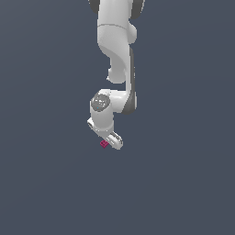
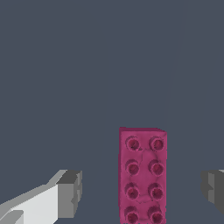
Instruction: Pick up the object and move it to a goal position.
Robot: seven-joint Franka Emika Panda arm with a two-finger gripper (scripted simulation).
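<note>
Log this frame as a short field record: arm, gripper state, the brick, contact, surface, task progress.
arm: white Panda arm, reaching down over the surface
gripper: gripper open, fingers on either side of the brick
object: magenta-pink brick, studs up, two rows of four visible in the wrist view
contact: none visible; gaps show between both fingers and the brick
surface: plain dark grey floor
goal marker: none visible
progress: brick not yet grasped or lifted
</note>
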